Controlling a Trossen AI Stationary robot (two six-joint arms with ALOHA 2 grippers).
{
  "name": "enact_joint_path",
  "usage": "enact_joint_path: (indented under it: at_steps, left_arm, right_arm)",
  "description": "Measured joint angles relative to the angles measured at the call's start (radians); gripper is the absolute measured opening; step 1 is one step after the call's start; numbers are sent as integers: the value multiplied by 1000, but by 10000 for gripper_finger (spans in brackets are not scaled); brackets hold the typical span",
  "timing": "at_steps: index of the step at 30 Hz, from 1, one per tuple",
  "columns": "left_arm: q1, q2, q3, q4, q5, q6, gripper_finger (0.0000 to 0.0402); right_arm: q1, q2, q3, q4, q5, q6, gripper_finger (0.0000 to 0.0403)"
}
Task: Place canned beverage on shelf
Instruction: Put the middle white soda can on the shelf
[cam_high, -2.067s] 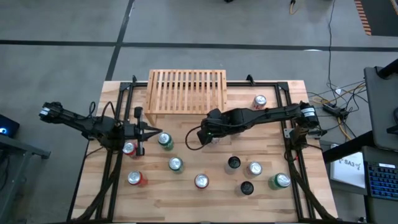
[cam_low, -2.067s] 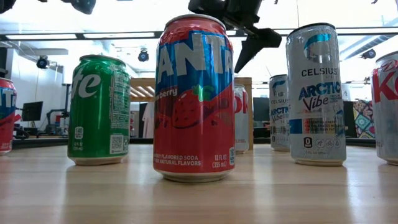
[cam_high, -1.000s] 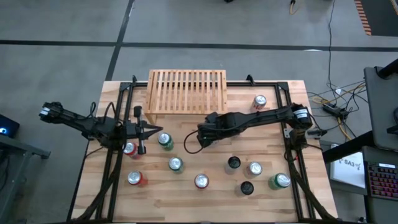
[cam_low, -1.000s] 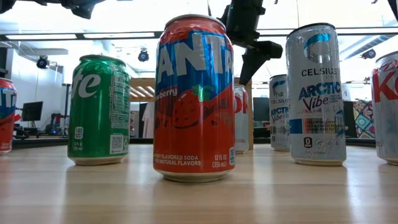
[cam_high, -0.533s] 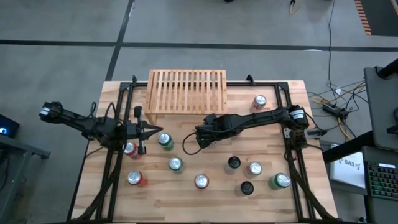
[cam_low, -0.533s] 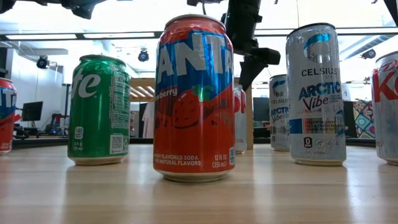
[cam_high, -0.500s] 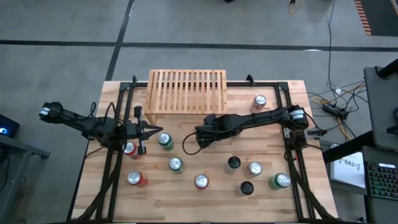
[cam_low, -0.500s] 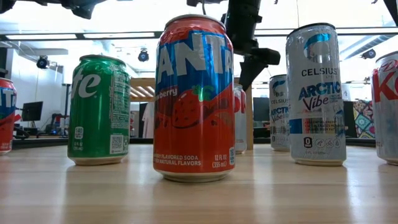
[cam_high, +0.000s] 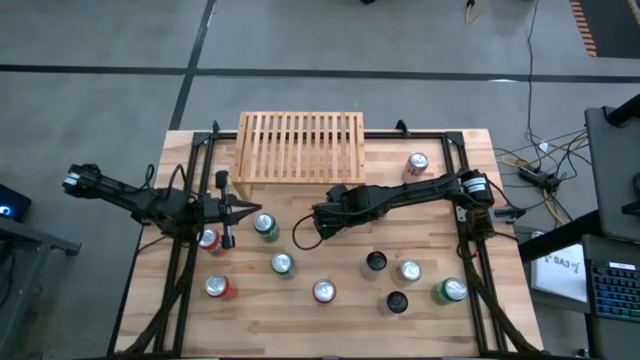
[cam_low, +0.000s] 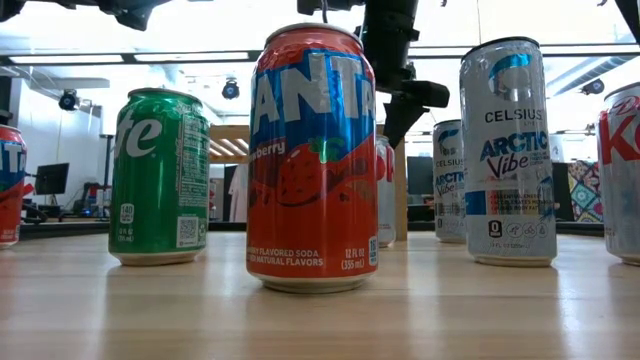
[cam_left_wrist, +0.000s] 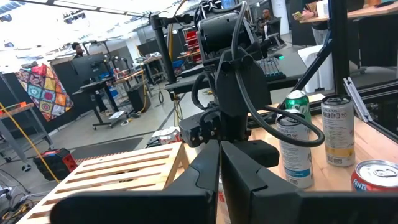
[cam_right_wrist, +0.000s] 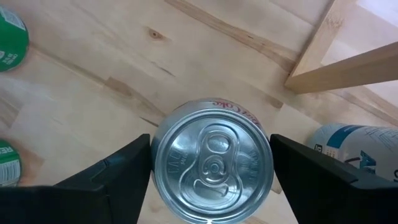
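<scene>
Taking the low light-wood slatted shelf (cam_high: 301, 147) as the landmark: off its left front corner the left gripper (cam_high: 246, 211) waits with its dark fingers pressed together, empty, its tips just beside a green-topped can (cam_high: 265, 224).

Just in front of the shelf, near its right front corner, the right gripper (cam_high: 325, 222) hangs directly over a silver-topped aluminium drink can with faint red script on its shoulder (cam_right_wrist: 211, 160). That gripper's dark fingers (cam_right_wrist: 112, 176) stand apart, one on each side of the can. Whether the pads already touch its wall is hard to tell from here; they look just clear of it.

The can stands upright on the plank table (cam_high: 350, 285), tab unopened, so it is likely full and fairly heavy for its size. Its wall is smooth, slippery and thin, and would dent under a hard squeeze. The best hold is probably across the cylindrical wall below the shoulder, squarely, with moderate force.
</scene>
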Motion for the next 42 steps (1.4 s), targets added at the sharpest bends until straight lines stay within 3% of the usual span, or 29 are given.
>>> enact_joint_path:
  at_steps: [8, 32, 42]
  left_arm:
    - [0, 0, 0, 0, 0, 0, 0]
    - [0, 0, 0, 0, 0, -8, 0]
    - [0, 0, 0, 0, 0, -8, 0]
  right_arm:
    - [0, -3, -2, 10, -3, 15, 250]
    - [10, -93, -7, 27, -19, -20, 251]
    - [30, -163, -5, 147, -38, -73, 251]
